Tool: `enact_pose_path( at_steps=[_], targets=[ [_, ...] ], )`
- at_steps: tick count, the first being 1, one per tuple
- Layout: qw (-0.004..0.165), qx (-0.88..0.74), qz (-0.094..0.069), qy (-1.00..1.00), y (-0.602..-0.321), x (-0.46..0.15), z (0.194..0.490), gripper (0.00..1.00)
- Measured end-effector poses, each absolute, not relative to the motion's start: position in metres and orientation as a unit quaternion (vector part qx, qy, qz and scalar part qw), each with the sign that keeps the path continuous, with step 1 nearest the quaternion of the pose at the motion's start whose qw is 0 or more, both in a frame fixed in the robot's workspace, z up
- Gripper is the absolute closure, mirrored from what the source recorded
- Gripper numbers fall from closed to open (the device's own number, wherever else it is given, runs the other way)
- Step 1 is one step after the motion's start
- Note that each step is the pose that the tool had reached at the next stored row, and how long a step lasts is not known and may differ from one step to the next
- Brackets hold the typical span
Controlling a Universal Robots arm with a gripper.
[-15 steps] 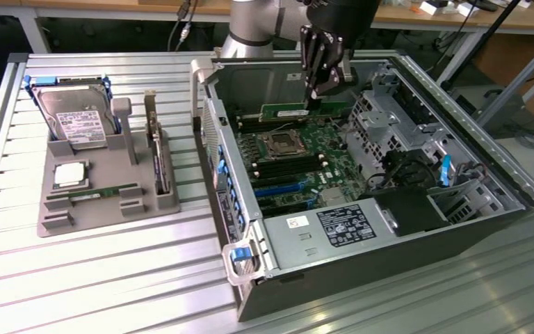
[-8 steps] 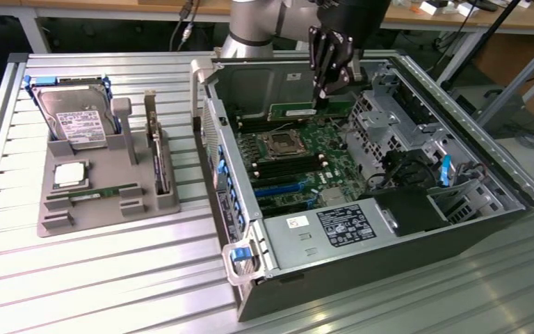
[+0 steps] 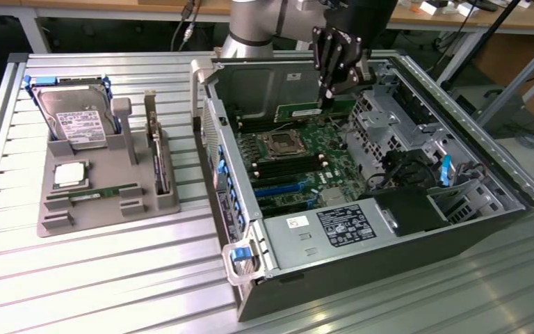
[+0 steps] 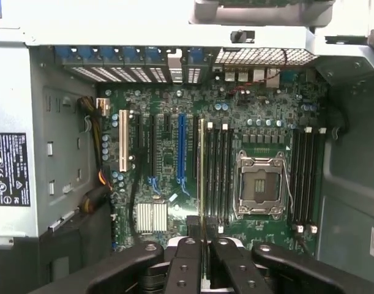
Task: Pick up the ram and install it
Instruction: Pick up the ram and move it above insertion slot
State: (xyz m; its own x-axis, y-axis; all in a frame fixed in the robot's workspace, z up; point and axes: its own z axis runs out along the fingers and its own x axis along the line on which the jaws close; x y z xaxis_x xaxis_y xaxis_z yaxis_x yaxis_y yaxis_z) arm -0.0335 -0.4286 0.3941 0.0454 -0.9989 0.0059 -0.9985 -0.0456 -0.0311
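RAM point(image 3: 300, 109) is clamped in the end effector point(image 3: 327, 97), which is closed on its upper edge. It hangs over the motherboard point(image 3: 295, 163) inside the open case point(image 3: 378, 236), up near the far wall. Not seated, clear of the board.

Wrist view: the RAM point(image 4: 202, 165) reads edge-on, a thin line running out from between the fingers point(image 4: 183, 263), parallel to the DIMM slots point(image 4: 218, 171) beside the CPU socket point(image 4: 260, 184). It looks to be over the outermost slot of that bank or just beside it; can't tell which.

My take on doing the insert well:
- Null any yaw first, so the stick's edge is dead parallel to the slot.
- Centre it between the white latch tabs point(image 4: 225, 127). Can't tell if they're open, worth checking.
- Match notch to key before committing.
- Go straight down with even pressure so both ends seat together. Any tilt risks jamming one corner.

The parts tray point(image 3: 100, 209) with the hard drive point(image 3: 77, 118) sits on the bench point(image 3: 109, 278) at the exterior view's left, well apart from the case.
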Motion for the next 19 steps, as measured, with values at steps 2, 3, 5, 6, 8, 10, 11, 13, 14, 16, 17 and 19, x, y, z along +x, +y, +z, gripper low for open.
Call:
enact_pose_path(
  at_steps=[2, 3, 5, 6, 8, 10, 11, 13, 14, 16, 17, 19],
  targets=[
    [0.010, -0.735, -0.013, 0.678, -0.429, -0.033, 0.394, 0.87],
    [0.010, -0.742, -0.013, 0.670, -0.429, -0.033, 0.394, 0.87],
    [0.010, -0.749, -0.012, 0.662, -0.429, -0.025, 0.394, 0.87],
    [0.010, -0.750, -0.012, 0.661, -0.429, -0.020, 0.394, 0.87],
    [0.010, -0.752, -0.012, 0.659, -0.429, -0.013, 0.394, 0.87],
    [0.010, -0.753, -0.012, 0.658, -0.429, -0.009, 0.394, 0.87],
    [0.010, -0.753, -0.012, 0.658, -0.429, -0.007, 0.394, 0.87],
    [0.010, -0.756, -0.012, 0.655, -0.429, 0.004, 0.394, 0.87],
    [0.010, -0.757, -0.012, 0.653, -0.429, 0.009, 0.394, 0.87],
    [0.010, -0.758, -0.012, 0.652, -0.429, 0.013, 0.394, 0.87],
    [0.010, -0.758, -0.012, 0.652, -0.429, 0.013, 0.394, 0.87],
    [0.010, -0.758, -0.012, 0.652, -0.429, 0.013, 0.394, 0.87]
  ],
)
